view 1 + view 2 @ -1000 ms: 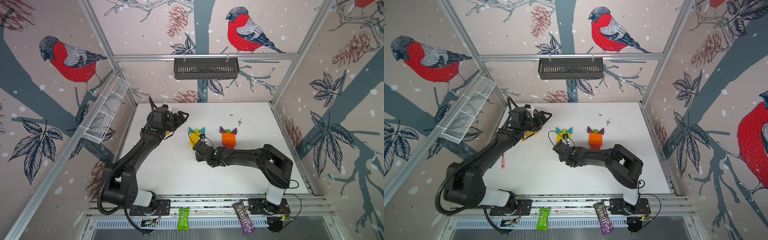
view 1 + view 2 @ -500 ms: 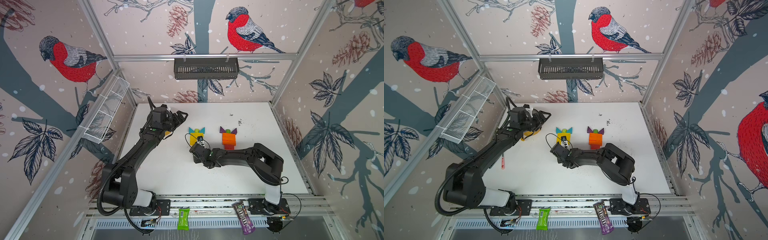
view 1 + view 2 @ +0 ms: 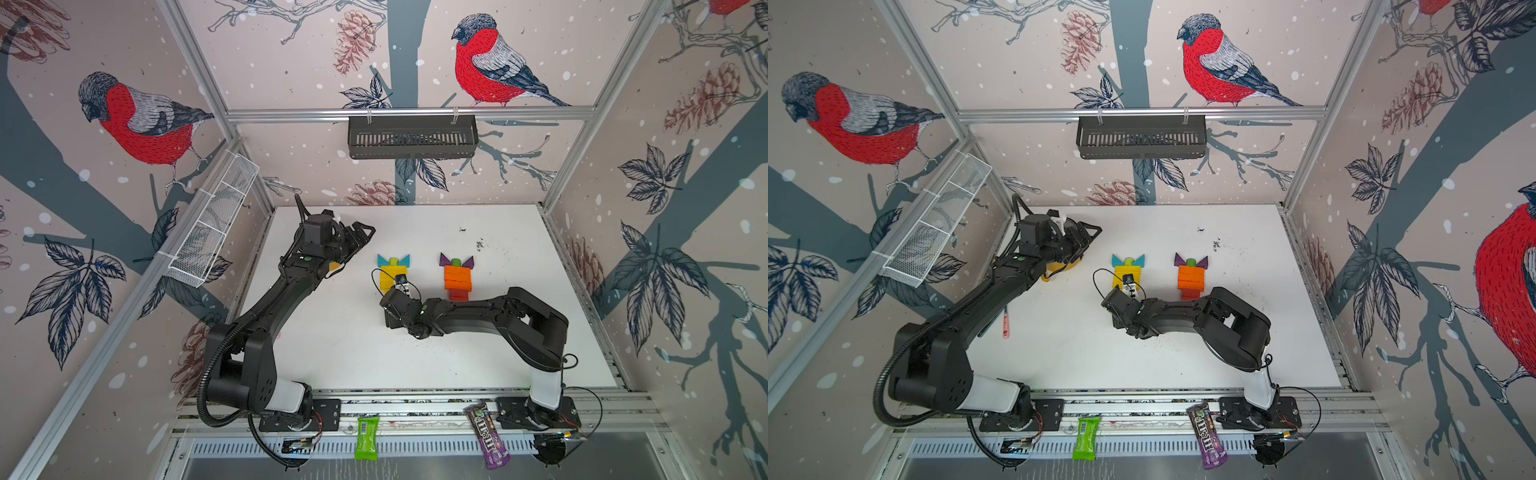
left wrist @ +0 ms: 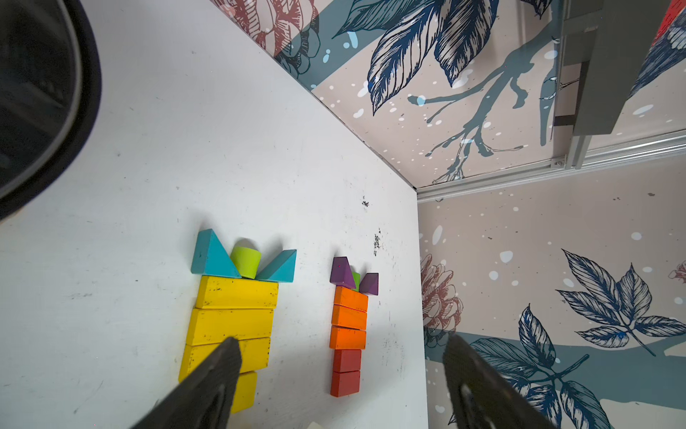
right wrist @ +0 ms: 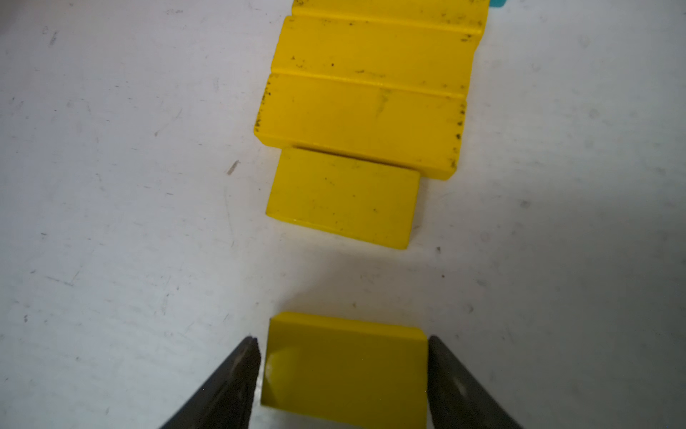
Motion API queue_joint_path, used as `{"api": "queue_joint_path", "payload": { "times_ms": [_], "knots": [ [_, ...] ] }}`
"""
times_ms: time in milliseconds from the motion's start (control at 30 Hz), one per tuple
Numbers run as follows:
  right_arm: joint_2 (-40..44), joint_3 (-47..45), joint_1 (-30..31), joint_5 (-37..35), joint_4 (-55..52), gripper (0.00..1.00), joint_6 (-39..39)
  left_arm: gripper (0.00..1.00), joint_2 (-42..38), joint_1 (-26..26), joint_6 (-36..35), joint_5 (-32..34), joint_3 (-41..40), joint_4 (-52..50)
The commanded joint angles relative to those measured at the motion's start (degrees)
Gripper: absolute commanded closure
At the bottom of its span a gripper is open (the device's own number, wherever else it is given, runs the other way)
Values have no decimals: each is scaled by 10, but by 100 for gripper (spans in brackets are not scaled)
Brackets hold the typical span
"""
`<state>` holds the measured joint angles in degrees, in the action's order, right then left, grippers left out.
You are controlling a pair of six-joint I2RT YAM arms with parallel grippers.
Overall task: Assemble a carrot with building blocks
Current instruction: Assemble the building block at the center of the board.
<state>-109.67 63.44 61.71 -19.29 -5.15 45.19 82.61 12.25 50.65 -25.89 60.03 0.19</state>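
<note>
While right gripper (image 5: 342,340) brackets it, small yellow block (image 5: 345,371): between jaws, slim gap one side; gripped or loose, cannot tell.
Yellow carrot (image 5: 363,122): ahead of jaws, apart from block.
Left gripper (image 4: 339,340): jaws wide, empty.
Risk: forward nudge may shove carrot rows askew; sticking jaw may drag block crooked.

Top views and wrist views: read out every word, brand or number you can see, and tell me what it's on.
"m&m's": large letters along the dark purple candy wrapper lying across the front rail.
Green wrapper: a barcode and some print, too small to read.
Building blocks: no lettering.
</note>
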Motion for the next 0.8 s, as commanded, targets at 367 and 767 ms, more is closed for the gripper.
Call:
{"api": "queue_joint_path", "payload": {
  "times_ms": [367,767],
  "knots": [
    [136,-72,-32,37,28,33,-117,13,11,20,-4,-19,5,18],
    [169,-148,-49,97,41,56,-233,13,55,52,-18,-43,26,0]
  ]
}}
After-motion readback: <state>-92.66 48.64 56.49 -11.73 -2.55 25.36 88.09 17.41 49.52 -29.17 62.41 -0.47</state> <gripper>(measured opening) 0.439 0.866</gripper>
